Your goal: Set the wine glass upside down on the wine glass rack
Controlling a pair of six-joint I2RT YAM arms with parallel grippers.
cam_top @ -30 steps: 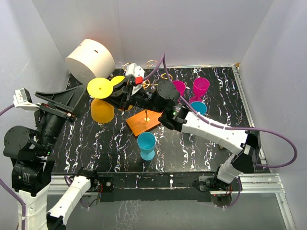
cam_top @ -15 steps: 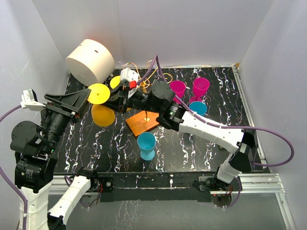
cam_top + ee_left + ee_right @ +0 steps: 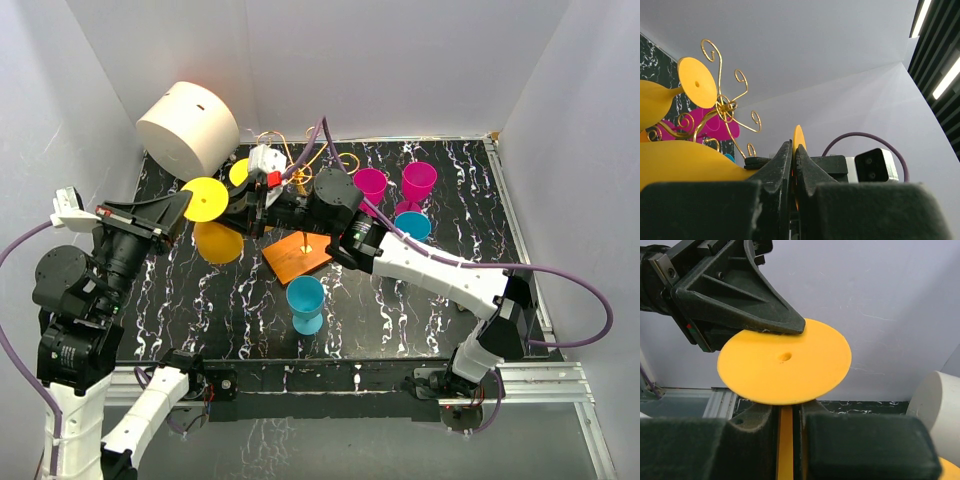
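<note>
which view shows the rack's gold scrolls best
The left wrist view: the rack shows its curled gold arms clearly, close up. The top view shows mostly its wooden base, the right arm hiding most wires. The right wrist view shows none of it.

Black white-veined marble tabletop, tipped cream cylindrical tub back left, two magenta plastic goblets back right, turquoise plastic goblet in front

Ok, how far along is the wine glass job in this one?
Done: a second yellow glass already seems hooked in the wine glass rack. In hand: the right hand grips a yellow wine glass by its stem, foot up, and the left hand pinches the foot's rim. Left: carrying it to a free rack arm and releasing.
</note>
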